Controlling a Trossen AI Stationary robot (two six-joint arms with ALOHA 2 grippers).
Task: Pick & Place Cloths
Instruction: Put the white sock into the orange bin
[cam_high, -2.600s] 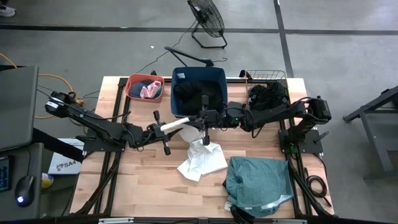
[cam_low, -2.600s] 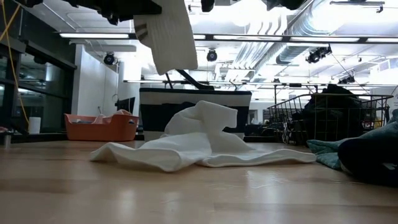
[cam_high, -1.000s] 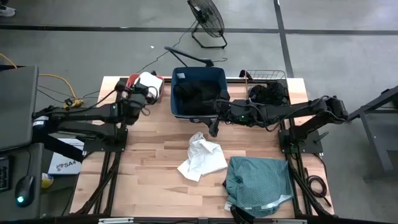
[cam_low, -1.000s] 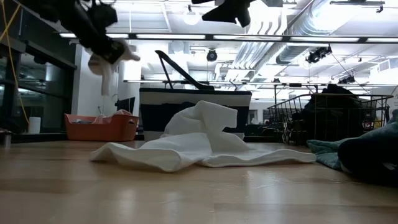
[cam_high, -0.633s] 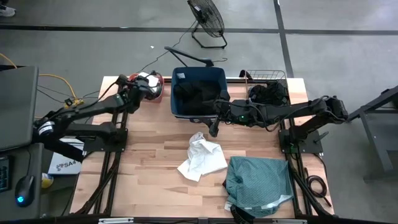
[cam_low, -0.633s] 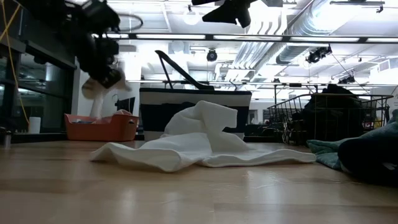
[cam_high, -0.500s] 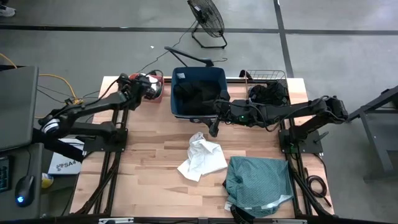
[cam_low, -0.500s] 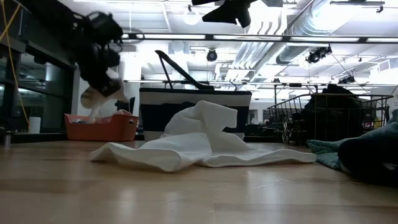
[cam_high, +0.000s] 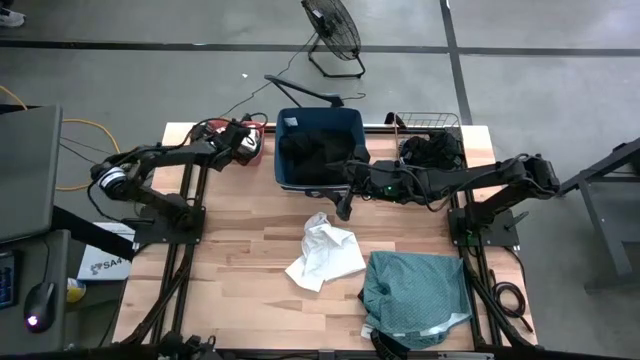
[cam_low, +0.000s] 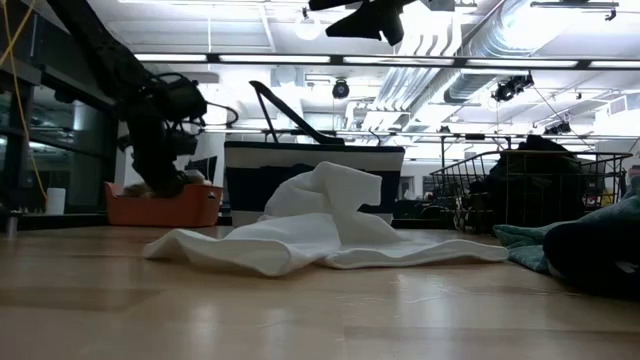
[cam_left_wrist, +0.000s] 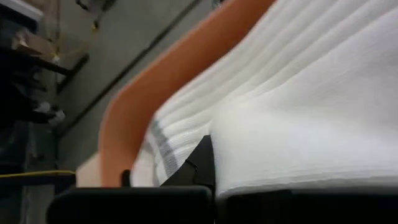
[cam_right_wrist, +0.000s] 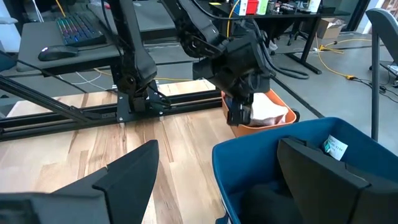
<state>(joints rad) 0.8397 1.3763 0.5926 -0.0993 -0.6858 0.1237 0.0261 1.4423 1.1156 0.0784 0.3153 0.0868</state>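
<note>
We hold a white cloth (cam_left_wrist: 298, 93) clamped in our left gripper (cam_high: 243, 141), low inside the basin (cam_high: 252, 155) for release; our right gripper (cam_high: 343, 205) waits agape by the tub (cam_high: 285, 178).

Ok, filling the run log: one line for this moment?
left gripper: shut on white cloth, over orange basin | right gripper: open, hovering by navy tub

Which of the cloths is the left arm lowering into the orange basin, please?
The white ribbed cloth, shut in the left gripper; the other white cloth lies mid-table.
</note>
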